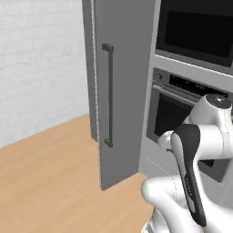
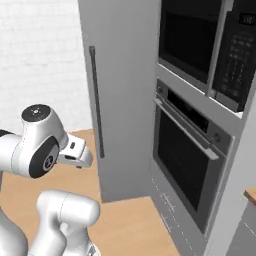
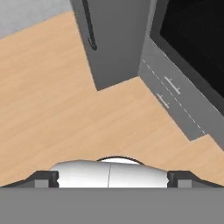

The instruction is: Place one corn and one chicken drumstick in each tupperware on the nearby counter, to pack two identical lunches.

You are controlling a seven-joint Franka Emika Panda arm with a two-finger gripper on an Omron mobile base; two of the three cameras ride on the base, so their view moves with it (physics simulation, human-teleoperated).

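My gripper (image 3: 112,180) hangs folded close to the arm and points down at the light wooden floor (image 3: 57,100). Its two dark fingertips (image 3: 42,179) stand far apart at the bottom of the hand view, open, with nothing between them. In the right base view the hand (image 2: 75,152) sits at mid height, left of the tall grey door. A small light-brown corner with a grey front below it (image 2: 251,194), at the right edge, looks like the end of the counter. Corn, chicken drumsticks and tupperware are out of view.
A tall grey fridge-like door (image 1: 120,91) with a long dark handle (image 1: 109,95) stands straight ahead. To its right are a built-in oven (image 2: 185,160), a microwave (image 2: 187,35) above it and low grey drawers (image 3: 175,94). Open floor lies to the left.
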